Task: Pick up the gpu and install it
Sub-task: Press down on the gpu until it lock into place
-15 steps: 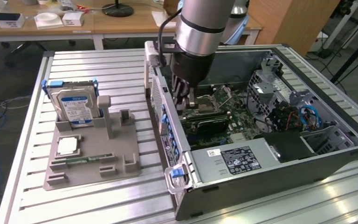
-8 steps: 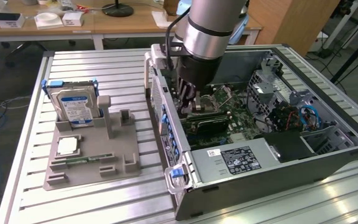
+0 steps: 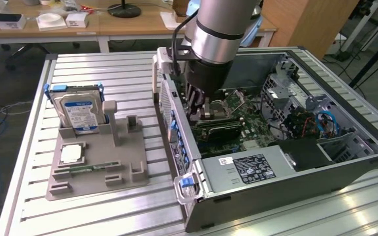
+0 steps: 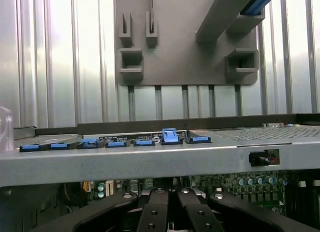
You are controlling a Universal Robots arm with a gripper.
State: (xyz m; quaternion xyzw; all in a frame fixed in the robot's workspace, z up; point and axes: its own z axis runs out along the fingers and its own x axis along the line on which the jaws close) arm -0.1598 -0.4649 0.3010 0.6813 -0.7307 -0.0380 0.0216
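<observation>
Claw (image 3: 199, 110) pressed together, low inside open computer case (image 3: 346, 167); gpu (image 3: 219, 129) seated on motherboard just beside its tips.

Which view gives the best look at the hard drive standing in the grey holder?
The exterior view: the hard drive stands upright in the grey holder, its blue-white label facing the camera. The wrist view catches the holder and a blue strip at its edge, not the label.
</observation>
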